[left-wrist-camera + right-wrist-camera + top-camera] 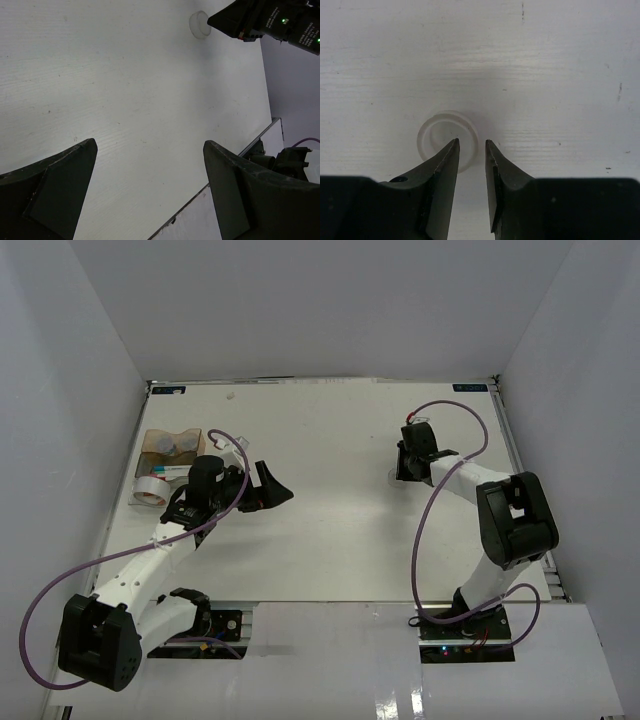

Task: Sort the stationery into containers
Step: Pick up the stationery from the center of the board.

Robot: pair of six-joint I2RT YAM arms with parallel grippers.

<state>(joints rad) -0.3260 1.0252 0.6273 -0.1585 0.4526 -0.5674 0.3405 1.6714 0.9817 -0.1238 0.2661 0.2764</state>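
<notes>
A small white tape roll (pixel 444 131) lies flat on the table at the right (pixel 392 476). My right gripper (pixel 472 141) points down at it, its jaws a narrow gap apart. The left fingertip is over the roll's hole and the roll's right rim shows in the gap, not filling it. My left gripper (pixel 277 483) hangs wide open over bare table (pixel 150 144), with the small roll (pixel 198 24) far ahead of it. The amber box (pixel 150 435) stands at the far left with two round clear jars (pixel 175 445) inside. A large tape roll (pixel 152 490) lies inside the box, at its front.
A white marker with a greenish cap (pixel 168 470) lies along the box's near side; whether it is inside I cannot tell. White walls enclose the table on three sides. Purple cables loop from both arms over the near part of the table.
</notes>
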